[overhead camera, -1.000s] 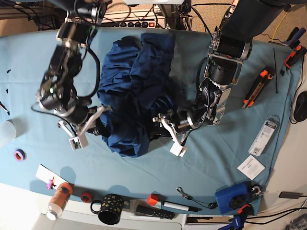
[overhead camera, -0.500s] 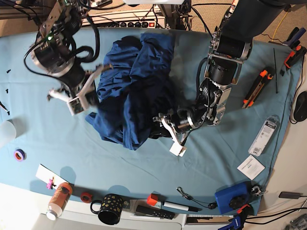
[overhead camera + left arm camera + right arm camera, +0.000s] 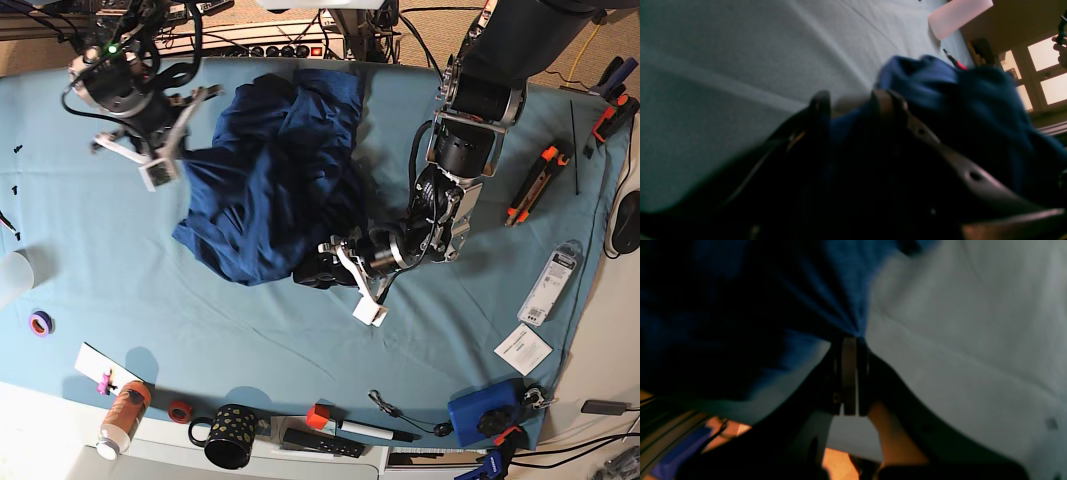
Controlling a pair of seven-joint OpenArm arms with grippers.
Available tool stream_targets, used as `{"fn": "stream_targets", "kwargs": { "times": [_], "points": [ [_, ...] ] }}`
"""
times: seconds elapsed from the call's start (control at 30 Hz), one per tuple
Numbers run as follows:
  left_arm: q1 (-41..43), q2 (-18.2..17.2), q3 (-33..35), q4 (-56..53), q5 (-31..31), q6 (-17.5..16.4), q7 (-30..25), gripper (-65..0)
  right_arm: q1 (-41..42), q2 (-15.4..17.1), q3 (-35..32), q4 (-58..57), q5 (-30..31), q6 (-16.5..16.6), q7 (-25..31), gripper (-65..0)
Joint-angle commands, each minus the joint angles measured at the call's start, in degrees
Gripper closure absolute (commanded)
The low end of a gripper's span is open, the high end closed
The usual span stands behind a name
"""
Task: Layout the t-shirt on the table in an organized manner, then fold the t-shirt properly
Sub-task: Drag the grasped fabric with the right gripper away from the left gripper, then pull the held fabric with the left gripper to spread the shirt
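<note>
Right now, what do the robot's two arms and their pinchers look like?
Both arms are mostly black and silver-grey, built from round, drum-shaped joints with black cables looping along them. The right arm has a tiny green light glowing near its top. Each arm ends in a pale, whitish pincher: the left gripper and the right gripper. Up close, the left gripper's fingers look dark with small round holes.

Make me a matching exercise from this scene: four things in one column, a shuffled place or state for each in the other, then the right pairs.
1. right gripper
2. left gripper
3. t-shirt
4. mug

A. black with dots, at the table's near edge
B. bunched in a heap at mid-table
C. shut on a pinch of navy cloth
D. low at the heap's near edge, fingers apart

Pairs: 1-C, 2-D, 3-B, 4-A
</note>
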Motion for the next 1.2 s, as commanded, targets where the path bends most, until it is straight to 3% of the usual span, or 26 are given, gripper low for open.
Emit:
{"fn": "stream_targets", "kwargs": {
  "times": [0.0, 0.2, 0.47, 0.63, 0.73, 0.77, 0.87, 0.93, 1.07, 1.17],
  "points": [
    [-0.74, 0.17, 0.0, 0.24, -0.46, -0.21, 1.29, -20.8, 0.26, 0.35, 2.43, 0.9, -1.05, -0.9, 1.64, 0.0],
    [-0.74, 0.2, 0.0, 0.22, -0.48, -0.21, 1.27, -20.8, 0.24, 0.35, 19.3, 0.9, -2.51, -2.38, 4.15, 0.0],
    [-0.74, 0.2, 0.0, 0.24, -0.48, -0.21, 1.27, -20.8, 0.24, 0.35, 36.37, 0.9, 7.74, -2.36, 3.45, 0.0],
    [-0.74, 0.22, 0.0, 0.24, -0.55, -0.21, 1.27, -20.8, 0.24, 0.35, 38.42, 0.9, 12.55, -0.9, 3.5, 0.0],
    [-0.76, 0.22, 0.0, 0.24, -0.96, -0.21, 1.29, -20.8, 0.24, 0.35, 38.45, 0.9, 13.46, 0.09, 5.79, -22.7],
    [-0.74, 0.22, 0.0, 0.24, -0.94, -0.21, 1.31, -20.8, 0.26, 0.35, 38.42, 0.9, 13.2, 0.09, 7.89, -27.4],
    [-0.76, 0.22, 0.0, 0.24, -1.33, -0.21, 2.12, -20.9, 0.26, 0.7, 38.42, 0.9, 12.22, 0.02, 14.4, -28.4],
    [-0.9, 0.24, 0.0, 0.24, -5.05, -0.21, 5.57, -20.9, 0.66, 1.84, 38.42, 0.9, 12.68, -0.02, 15.06, -28.4],
    [-2.05, 0.9, 0.0, 0.68, -15.96, -0.21, 17.46, -21.0, 1.33, 2.4, 38.32, 0.9, 16.48, 0.02, 12.74, -28.4],
    [-3.82, 2.45, 0.0, 1.84, -20.63, -0.21, 23.87, -22.1, 1.18, 2.38, 38.32, 0.9, 24.55, 0.15, 5.01, -28.3]
  ]
}}
